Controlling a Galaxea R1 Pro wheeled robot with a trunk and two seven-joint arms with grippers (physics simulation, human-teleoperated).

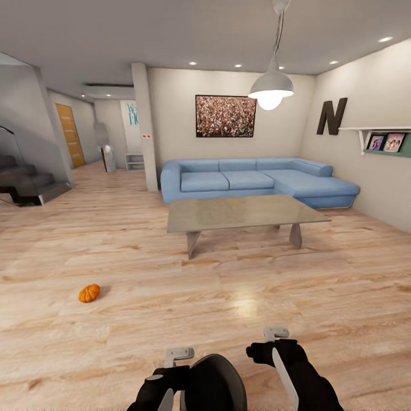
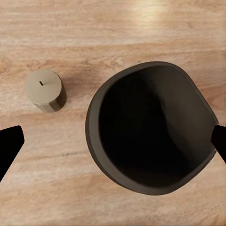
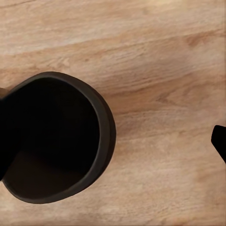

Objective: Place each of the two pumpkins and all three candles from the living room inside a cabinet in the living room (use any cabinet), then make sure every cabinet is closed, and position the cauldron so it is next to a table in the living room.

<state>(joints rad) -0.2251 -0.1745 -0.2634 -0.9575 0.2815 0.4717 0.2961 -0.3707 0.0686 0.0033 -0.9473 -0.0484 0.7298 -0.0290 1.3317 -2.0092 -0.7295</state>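
A black cauldron [image 1: 214,381] stands on the plank floor right below me, between my two arms, and both wrist views look down into its dark opening. My left gripper [image 1: 178,357] hangs open over it, with fingertips [image 2: 9,148] spread wide. The right gripper [image 1: 275,334] is also open, and one of its fingertips [image 3: 220,141] is off to the side of the cauldron [image 3: 52,136]. A short tan candle [image 2: 44,89] stands upright on the floor beside the cauldron [image 2: 150,127]. An orange pumpkin [image 1: 88,293] lies on the floor to my front left.
A grey coffee table [image 1: 242,212] stands ahead, with a blue corner sofa [image 1: 257,180] behind it. Dark stairs [image 1: 25,182] rise at the far left and a hallway runs past a pillar [image 1: 145,128]. A pendant lamp [image 1: 272,88] hangs over the table.
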